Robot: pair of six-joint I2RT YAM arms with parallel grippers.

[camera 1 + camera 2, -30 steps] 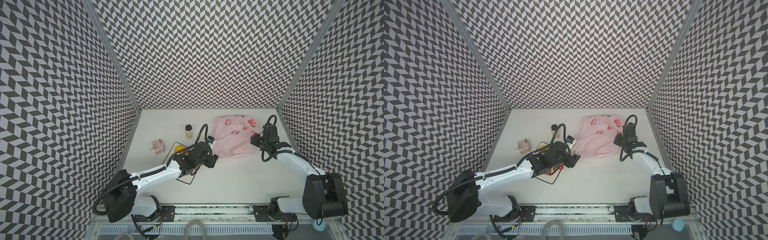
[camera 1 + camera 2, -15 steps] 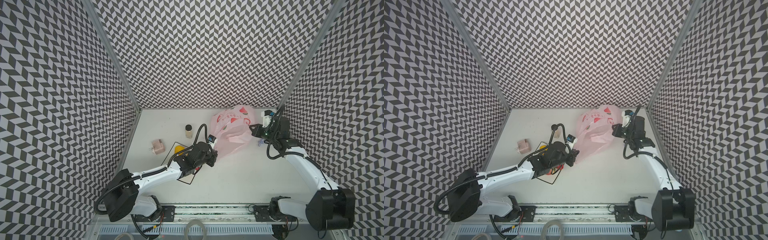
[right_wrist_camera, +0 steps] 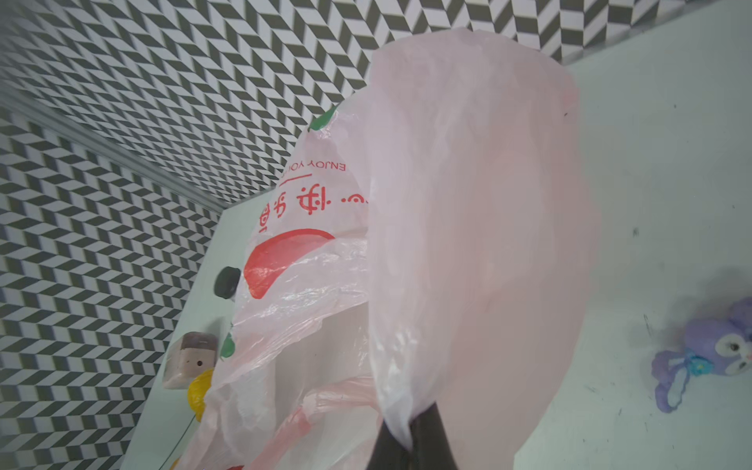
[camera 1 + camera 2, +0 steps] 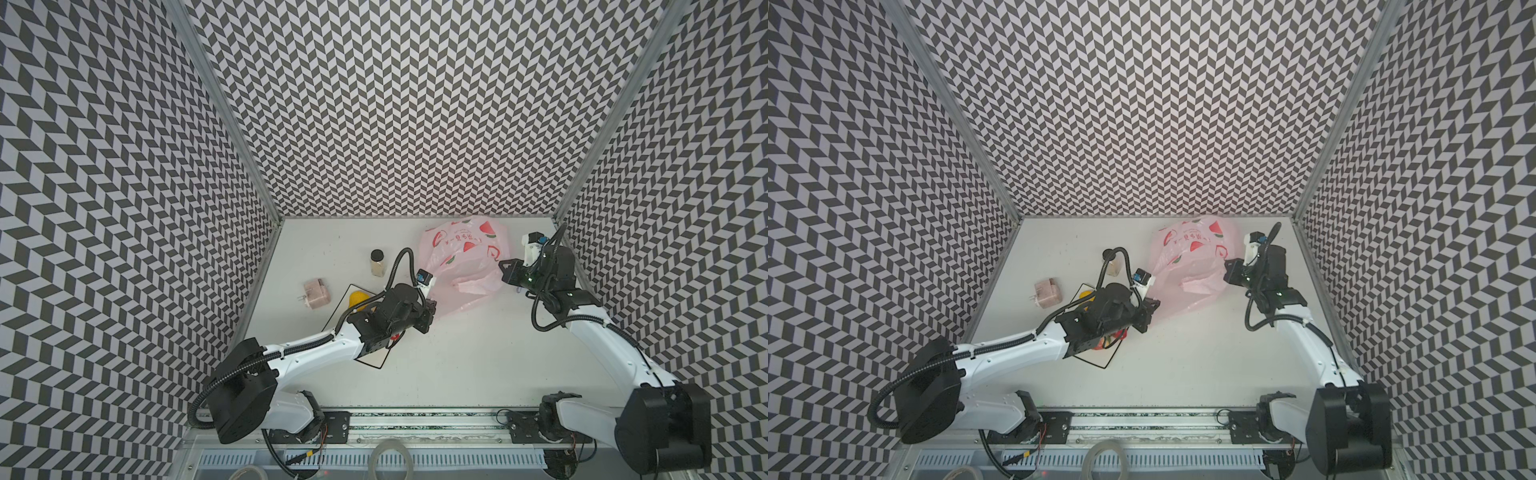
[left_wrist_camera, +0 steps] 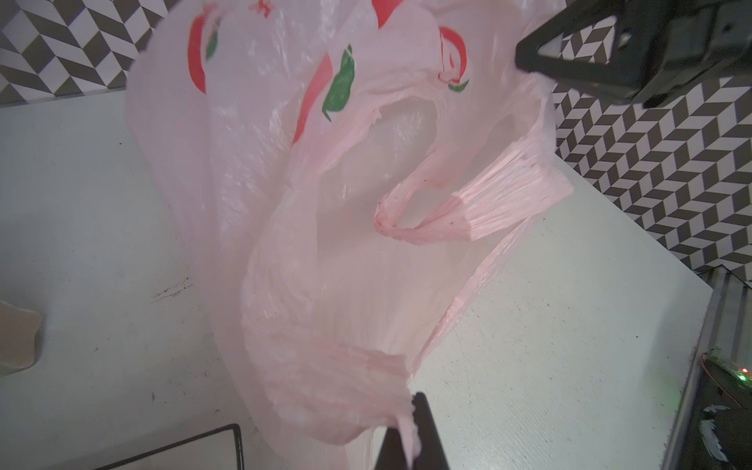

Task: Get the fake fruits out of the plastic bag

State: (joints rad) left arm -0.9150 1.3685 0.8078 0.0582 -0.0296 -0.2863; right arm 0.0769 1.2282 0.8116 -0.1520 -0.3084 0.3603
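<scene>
Grip on the plastic bag (image 4: 461, 253), right of centre, from both sides
Centre-left, fake fruits (image 4: 358, 298) sit on the plate (image 4: 376, 360); left tool (image 4: 431, 307) and right tool (image 4: 503, 264), each clamped on film, hold it raised, probably to shake out stragglers.

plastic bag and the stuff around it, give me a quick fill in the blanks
The plastic bag is pale ___ with red fruit prints.
The left claw and right claw are both ___ on it.
A ___ figurine lies on the table outside it.
The jar has a ___ lid.
Missing: pink; shut; purple; black.
</scene>
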